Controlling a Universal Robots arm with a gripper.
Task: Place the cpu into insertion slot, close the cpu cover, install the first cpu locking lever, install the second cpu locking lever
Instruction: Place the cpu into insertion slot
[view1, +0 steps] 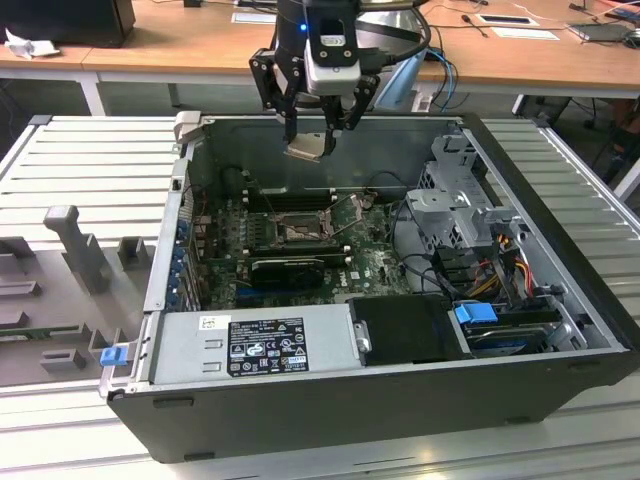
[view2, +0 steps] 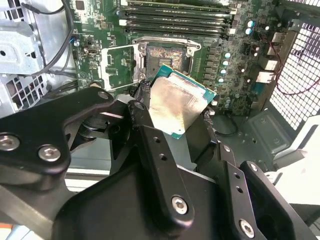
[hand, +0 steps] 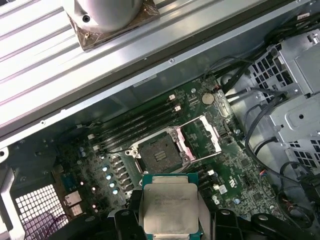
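**Gripper aloft, clamped on the cpu**

In the exterior view the black multi-link metal gripper (view1: 308, 143) hangs pointing downward beneath a silver-grey wrist housing (view1: 331, 55) at the end of the dark arm (view1: 318, 10). A small blue light (view1: 303, 28) glows on the wrist. The gripper's black jointed fingers (view2: 155, 145) press in on opposite edges of the cpu (view2: 175, 107), a small flat square chip with a pale silver-grey metal top. In the second wrist view the chip sits tilted between them.

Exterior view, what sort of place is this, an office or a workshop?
Probably a robotics lab or workshop bench: an open computer case lies on a ribbed metal table, the gripper holds the cpu above it, and wooden desks with papers and cables stand behind.
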